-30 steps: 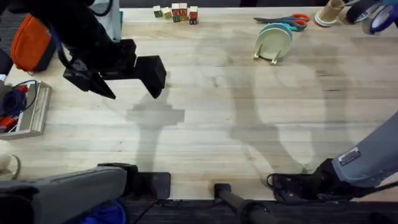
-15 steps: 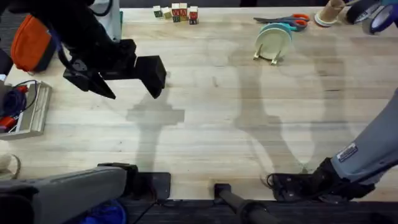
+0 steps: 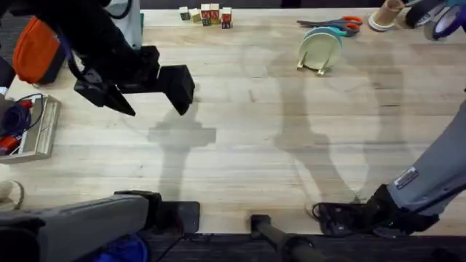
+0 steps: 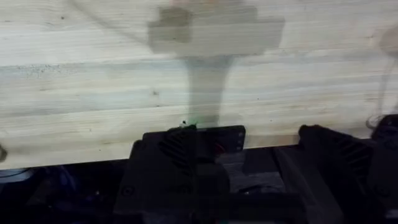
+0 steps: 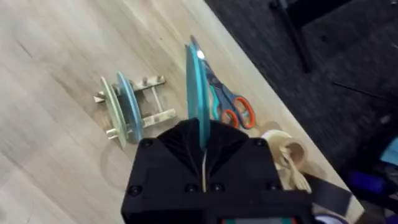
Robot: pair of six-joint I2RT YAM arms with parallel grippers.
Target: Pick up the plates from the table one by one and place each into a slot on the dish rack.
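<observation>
Right hand (image 5: 203, 163) clamped on a turquoise plate (image 5: 198, 93), gripped by the lower rim and standing edge-on and upright above the black fingers in the right wrist view. Beyond it, left of centre in that view, the dish rack (image 5: 140, 115) sits on the table (image 5: 56, 74) with two plates already slotted: a cream-green plate (image 5: 111, 111) outermost and a blue plate (image 5: 129, 109) just behind it. Overhead, the rack (image 3: 320, 52) is upper right of centre, well apart from the hand. Orange-handled scissors (image 5: 231, 106) lie just beyond the rack, tape rolls (image 5: 281, 146) near them. Left hand (image 3: 149, 98) hangs over the table at upper left of the overhead frame, fingers apart, holding nothing. Risks, as a judgement: the slots are narrow and the free ones sit behind the occupied ones, so a slightly tilted approach could strike a dowel or knock the slotted plates; the rack looks light and may slide or tip; the glossy rim could slip in the grip.
</observation>
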